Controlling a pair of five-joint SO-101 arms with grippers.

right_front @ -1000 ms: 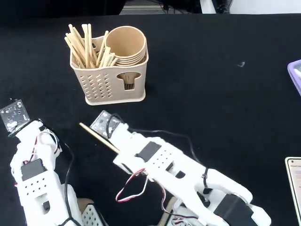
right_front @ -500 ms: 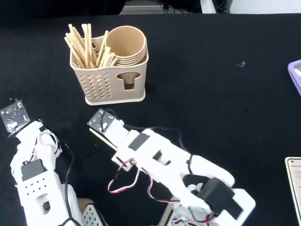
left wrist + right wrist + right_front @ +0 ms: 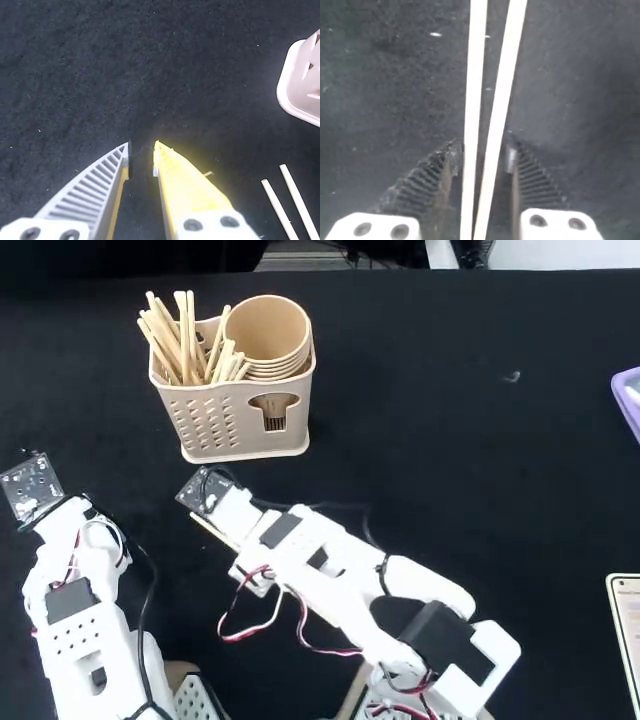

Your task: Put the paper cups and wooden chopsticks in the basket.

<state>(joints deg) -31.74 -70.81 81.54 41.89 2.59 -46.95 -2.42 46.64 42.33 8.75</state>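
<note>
A black cloth-covered worktop is carrying the whole set-up. A beige perforated plastic basket is standing upright toward its far left part. A nested stack of tan paper cups is sitting in the basket's right compartment. A bundle of pale wooden chopsticks is leaning in the left compartment, with the ends sticking out above the rim.

Two loose pale wooden chopsticks are lying side by side on the worktop, in front of the basket and apart from it. The right tool is straddling this pair. Its fingers are standing apart, one on each outer side of the two sticks. The sticks are resting on the cloth.

The left tool is hanging over bare cloth to the left of the loose pair. Its fingers are standing slightly apart and are gripping nothing. A corner of the basket is showing beyond it.

A purple object is lying at the right edge.
</note>
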